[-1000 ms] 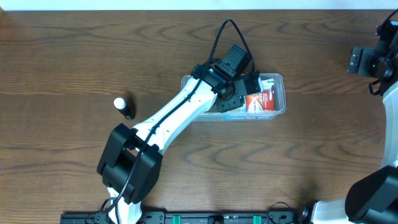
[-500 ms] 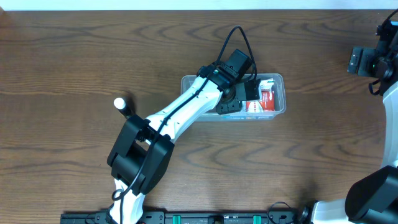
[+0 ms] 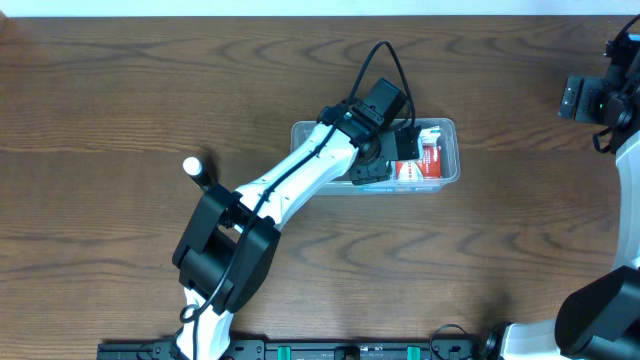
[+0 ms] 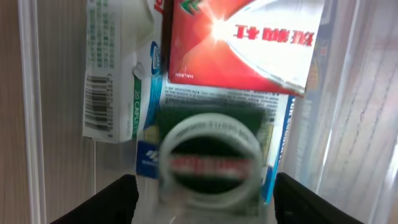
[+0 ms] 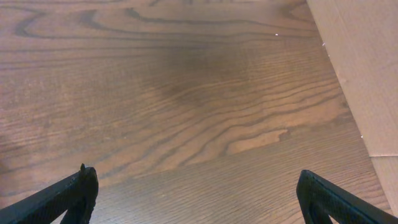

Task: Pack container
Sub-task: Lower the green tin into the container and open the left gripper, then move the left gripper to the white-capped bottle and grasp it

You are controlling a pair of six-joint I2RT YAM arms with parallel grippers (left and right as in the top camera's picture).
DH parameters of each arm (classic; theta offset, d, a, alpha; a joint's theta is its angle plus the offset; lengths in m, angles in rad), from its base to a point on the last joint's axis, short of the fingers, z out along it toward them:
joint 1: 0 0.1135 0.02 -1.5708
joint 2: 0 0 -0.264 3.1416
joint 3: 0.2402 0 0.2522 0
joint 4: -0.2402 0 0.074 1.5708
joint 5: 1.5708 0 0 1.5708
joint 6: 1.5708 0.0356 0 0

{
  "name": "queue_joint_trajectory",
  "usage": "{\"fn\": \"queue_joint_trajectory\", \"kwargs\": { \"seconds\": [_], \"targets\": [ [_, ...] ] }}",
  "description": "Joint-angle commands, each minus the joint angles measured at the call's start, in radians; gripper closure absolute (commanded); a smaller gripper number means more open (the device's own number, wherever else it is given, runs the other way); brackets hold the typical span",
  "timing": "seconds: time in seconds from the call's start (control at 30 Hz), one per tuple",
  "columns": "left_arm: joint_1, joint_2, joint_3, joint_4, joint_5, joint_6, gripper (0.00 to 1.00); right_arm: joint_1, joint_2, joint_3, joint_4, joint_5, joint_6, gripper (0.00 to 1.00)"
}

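Observation:
The clear plastic container lies on the wood table right of centre. My left gripper reaches down into it; its wall also shows in the left wrist view. Inside lie a red box, a white box with a barcode and a blurred dark green box with a white ring on it. The green box sits between my left gripper's spread fingers, with a gap on each side. My right gripper is open and empty at the far right edge, over bare wood in its own view.
A small dark bottle with a white cap stands on the table left of the left arm. A beige cardboard surface borders the table at the right of the right wrist view.
One second ago the left arm's elbow stood lower and further left; it swung up and right and the gripper shifted slightly over the container. Little change in the last half second, but the left gripper is opening. The right arm is still.

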Motion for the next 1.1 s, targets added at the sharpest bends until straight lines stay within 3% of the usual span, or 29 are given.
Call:
{"fn": "queue_joint_trajectory", "kwargs": {
  "seconds": [0.0, 0.33, 0.6, 0.8, 1.07],
  "targets": [
    [-0.018, 0.005, 0.009, 0.001, 0.016, 0.010, 0.28, -0.004, -0.001, 0.006, 0.000, 0.006, 0.014, 0.01],
    [-0.023, 0.003, 0.009, 0.026, 0.014, 0.005, 0.24, -0.004, -0.001, 0.006, 0.000, 0.006, 0.014, 0.01],
    [-0.022, -0.037, 0.010, 0.026, -0.039, -0.118, 0.25, -0.003, -0.001, 0.006, 0.000, 0.006, 0.014, 0.01],
    [-0.019, -0.150, 0.010, 0.018, -0.157, -0.267, 0.25, -0.004, -0.001, 0.006, -0.001, 0.006, 0.014, 0.01],
    [0.105, -0.360, 0.010, -0.137, -0.227, -0.613, 0.24, -0.004, -0.001, 0.006, 0.000, 0.006, 0.014, 0.01]
  ]
}}
